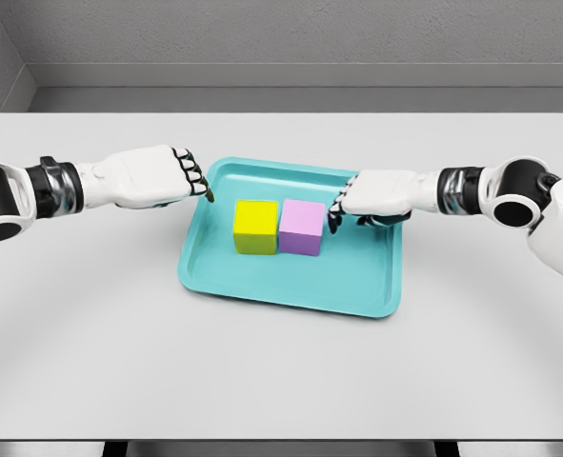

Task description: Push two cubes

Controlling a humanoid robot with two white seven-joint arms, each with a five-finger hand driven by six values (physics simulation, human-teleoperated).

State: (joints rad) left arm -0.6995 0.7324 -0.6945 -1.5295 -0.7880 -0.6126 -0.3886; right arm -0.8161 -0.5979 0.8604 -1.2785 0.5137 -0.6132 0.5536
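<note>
A pale grey tabletop (281, 371) fills my view, with a grey wall behind it at twelve o'clock, and a teal tray (291, 295) sits at the middle of it. In the tray stand the yellow cube (254, 228) and, just to its three o'clock, the pink cube (302, 228); their near faces look to be touching or all but touching, side by side in the upper half of the tray.

As I judge it, the push is largely made: the two cubes are already together, and what remains, if anything, is a last closing squeeze or simply drawing my hands away. I cannot tell from here whether a thin gap is left between them.

My left hand (171, 177) hangs at ten o'clock from the yellow cube, over the tray's upper left corner, fingers curled downward and holding nothing; it is near the cube but apart from it. My right hand (371, 198) lies at two o'clock from the pink cube, above the tray's right part, fingers likewise bent down and empty, its fingertips (336, 217) just beside the cube's right edge; whether they touch it I cannot make out
</note>
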